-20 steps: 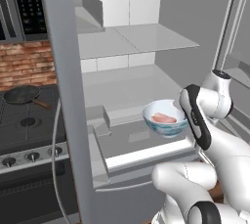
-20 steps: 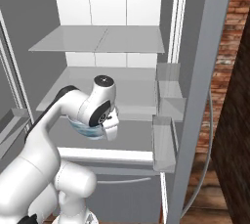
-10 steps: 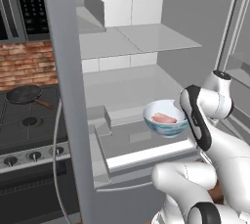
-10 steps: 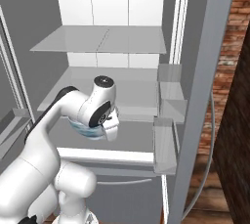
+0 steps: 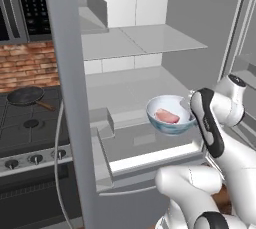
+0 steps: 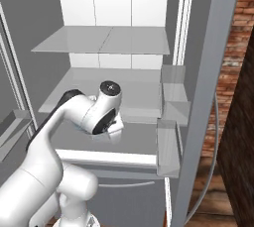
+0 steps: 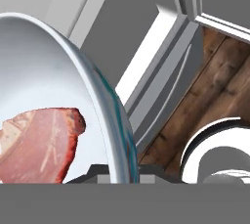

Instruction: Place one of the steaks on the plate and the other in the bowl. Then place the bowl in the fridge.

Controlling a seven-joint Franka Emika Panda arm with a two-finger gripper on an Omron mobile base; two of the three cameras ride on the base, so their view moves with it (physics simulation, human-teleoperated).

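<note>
My gripper (image 5: 193, 107) is shut on the right rim of the bowl (image 5: 170, 118), which is white inside and pale blue-grey outside. It holds the bowl in the air in front of the open fridge (image 5: 145, 38), just above the lower shelf (image 5: 150, 140). A pink steak (image 5: 167, 116) with a darker red edge lies flat in the bowl. In the hand view the bowl's rim (image 7: 114, 120) runs down to my gripper (image 7: 122, 174), and the steak (image 7: 39, 145) sits at lower left. In the right base view my arm hides the bowl. The plate is out of view.
The grey fridge door (image 5: 67, 73) stands open at the left, with door bins (image 5: 100, 123) beside the bowl. On the other side are more door bins (image 6: 171, 107). A black frying pan (image 5: 27, 95) sits on the stove (image 5: 30, 128). Grey, see-through shelves (image 6: 99, 40) span the fridge.
The arm and bowl have shifted only slightly. The grip on the rim is the same.
</note>
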